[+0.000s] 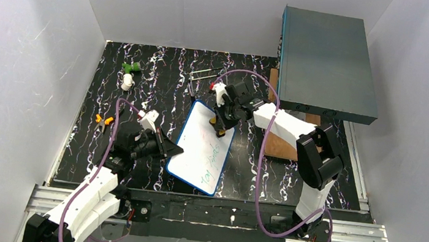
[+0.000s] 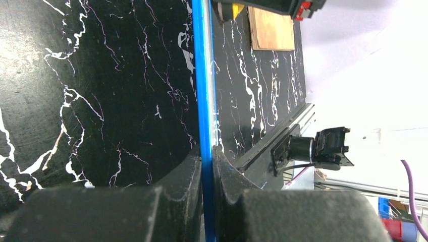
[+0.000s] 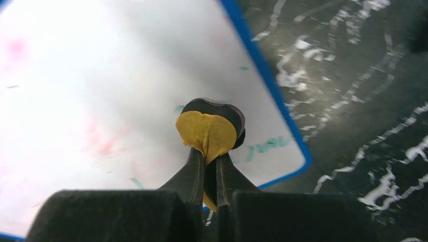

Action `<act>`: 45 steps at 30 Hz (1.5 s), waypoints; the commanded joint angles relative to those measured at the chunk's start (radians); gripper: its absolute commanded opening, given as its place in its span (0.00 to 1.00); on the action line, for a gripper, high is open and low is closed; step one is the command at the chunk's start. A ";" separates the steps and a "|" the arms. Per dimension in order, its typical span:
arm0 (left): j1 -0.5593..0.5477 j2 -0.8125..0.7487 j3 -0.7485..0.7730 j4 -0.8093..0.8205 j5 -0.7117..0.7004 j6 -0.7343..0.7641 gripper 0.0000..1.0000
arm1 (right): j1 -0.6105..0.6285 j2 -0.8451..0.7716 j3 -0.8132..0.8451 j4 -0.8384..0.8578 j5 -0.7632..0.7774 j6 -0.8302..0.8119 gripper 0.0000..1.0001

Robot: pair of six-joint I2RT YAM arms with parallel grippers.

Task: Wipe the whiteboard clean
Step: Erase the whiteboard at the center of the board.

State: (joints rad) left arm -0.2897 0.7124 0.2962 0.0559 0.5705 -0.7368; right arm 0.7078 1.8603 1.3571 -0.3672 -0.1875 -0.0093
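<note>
Centrally placed item: whiteboard (image 1: 202,147), blue-framed, held face up above the middle of the table (image 1: 161,83), its long side slanting from the near edge toward the far right corner. Surface: green writing along the near right part, faint pink smudges mid-board, a few green flecks by the far corner. Fitted to it: eraser (image 3: 207,131), a yellow pad with a dark backing, pressed on the board's far end just inside the frame. Holder: right claw (image 3: 209,161), closed tight on the eraser's tail. Restraint: left claw (image 2: 206,156), closed on the board's left frame edge, blue rim pinched between both fingers. Handling note, a judgement: wiping is under way and the larger share of the writing appears not yet cleared. The pad should lie flat, press evenly, and travel in overlapping strokes down toward the near end where the green words sit. Strokes should stop short of the frame so the pad does not catch or run off. The left clamp must not slacken, or the board will drop. Surroundings: grey box (image 1: 327,61) at the far right corner, brown panel (image 1: 277,144) beneath it, green-and-white object (image 1: 129,73) toward the far left corner.
</note>
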 commanded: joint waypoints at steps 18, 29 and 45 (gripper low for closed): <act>-0.005 -0.019 0.012 0.027 0.043 0.056 0.00 | 0.004 0.028 0.003 0.016 0.170 0.030 0.01; -0.006 -0.018 0.007 0.038 0.045 0.053 0.00 | 0.013 0.042 -0.001 -0.009 -0.002 0.012 0.01; -0.005 -0.018 0.005 0.041 0.046 0.052 0.00 | 0.106 -0.003 0.018 0.008 -0.014 0.038 0.01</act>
State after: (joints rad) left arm -0.2886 0.7097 0.2962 0.0441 0.5632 -0.7364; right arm 0.7994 1.8423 1.3651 -0.3702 -0.2287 0.0017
